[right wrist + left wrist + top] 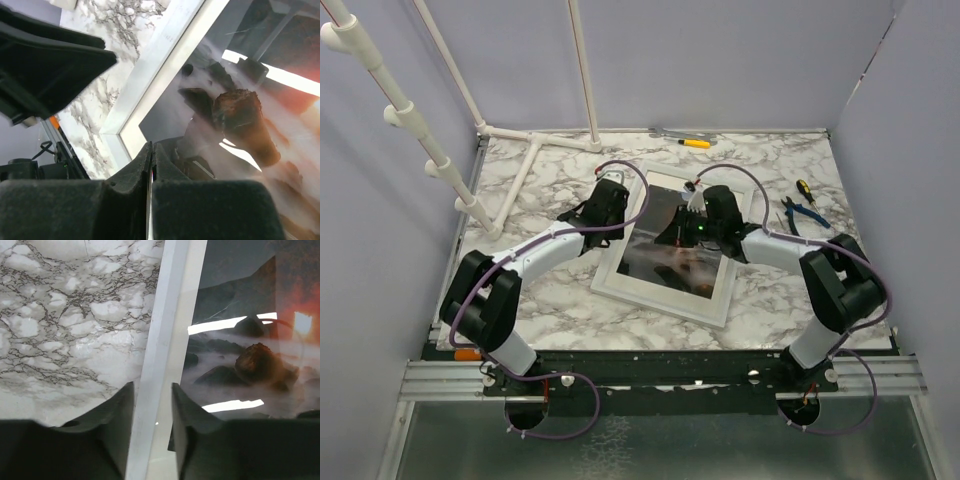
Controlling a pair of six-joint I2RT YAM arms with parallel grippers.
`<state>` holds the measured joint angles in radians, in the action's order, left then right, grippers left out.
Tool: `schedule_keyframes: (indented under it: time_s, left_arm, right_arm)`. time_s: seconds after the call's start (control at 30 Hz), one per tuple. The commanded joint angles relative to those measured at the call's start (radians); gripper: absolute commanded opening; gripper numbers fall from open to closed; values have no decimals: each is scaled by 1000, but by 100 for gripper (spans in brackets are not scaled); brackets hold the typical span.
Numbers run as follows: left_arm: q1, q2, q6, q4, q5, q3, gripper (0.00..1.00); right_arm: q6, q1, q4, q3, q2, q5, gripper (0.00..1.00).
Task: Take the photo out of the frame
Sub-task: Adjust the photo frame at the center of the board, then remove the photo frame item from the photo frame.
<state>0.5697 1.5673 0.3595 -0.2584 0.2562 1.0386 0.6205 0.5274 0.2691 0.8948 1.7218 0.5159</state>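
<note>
While the left gripper (pixel 152 392) hovers open over the frame (pixel 167 295) rail, the right gripper (pixel 151 149), pinched shut above the photo (pixel 250 120), should probably help flip it gently

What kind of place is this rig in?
Probably a lab robot cell, not a home: plain partition walls box in a marble-print table, an aluminium rail runs along its near edge, and a PVC pipe rack stands at the left.

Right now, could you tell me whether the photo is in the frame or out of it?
In: the photo lies flat inside the frame, within its white border, with reflections across its surface.
</note>
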Motion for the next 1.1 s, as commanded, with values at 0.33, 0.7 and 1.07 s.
schedule_keyframes:
  time_s: [0.33, 0.7, 1.07]
  left_arm:
    - [6, 103, -14, 53, 46, -31, 57]
    - [12, 232, -51, 113, 63, 1, 54]
    - [13, 277, -62, 112, 135, 27, 7]
  right_arm:
    - [-109, -59, -302, -175, -435, -335, 28]
    - [-95, -61, -286, -226, -494, -329, 35]
    - [-68, -61, -194, -242, -437, -259, 34]
